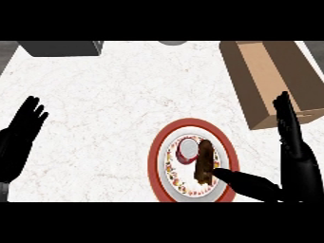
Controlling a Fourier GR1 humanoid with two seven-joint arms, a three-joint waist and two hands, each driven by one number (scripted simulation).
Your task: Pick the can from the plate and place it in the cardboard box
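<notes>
A red can (200,161) with a pale top stands upright beside a dark brown item on a red-rimmed plate (159,152) near the counter's front. My right hand (295,161) stands just right of the plate, fingers straight and pointing away, its thumb stretched left so the tip reaches the brown item's near end. The hand is open and nothing is held. The cardboard box (276,78) lies open at the back right, beyond that hand. My left hand (14,142) rests open at the left edge, fingers up.
A grey block (61,47) stands at the back left and a grey round object (171,42) shows at the back edge. White marbled counter (115,99) spreads between the plate and these.
</notes>
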